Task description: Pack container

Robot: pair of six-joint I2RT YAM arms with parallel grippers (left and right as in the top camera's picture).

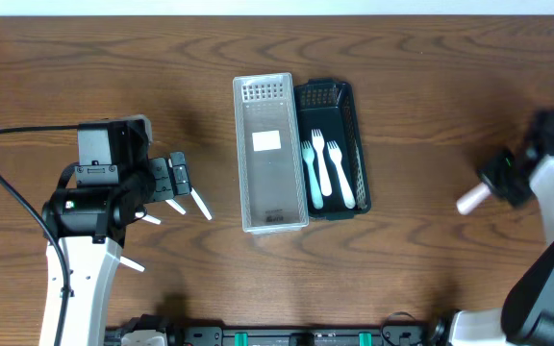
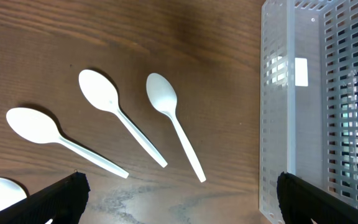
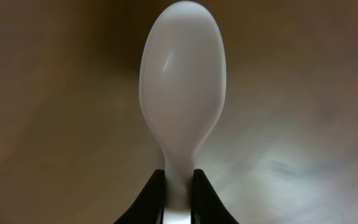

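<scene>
A clear slotted container (image 1: 269, 154) and a dark container (image 1: 335, 149) holding three pale forks (image 1: 325, 171) stand side by side mid-table. Several white plastic spoons (image 2: 120, 115) lie on the wood left of the clear container (image 2: 303, 106). My left gripper (image 1: 176, 178) is open above those spoons, its fingertips (image 2: 179, 199) wide apart and empty. My right gripper (image 1: 493, 183) at the far right is shut on a white spoon (image 3: 182, 81), whose bowl sticks out past the fingers (image 3: 179, 186); that spoon also shows in the overhead view (image 1: 469, 200).
Dark wooden table (image 1: 431, 86). A black cable (image 1: 8, 183) loops at the left by my left arm. A rail with clamps (image 1: 258, 336) runs along the front edge.
</scene>
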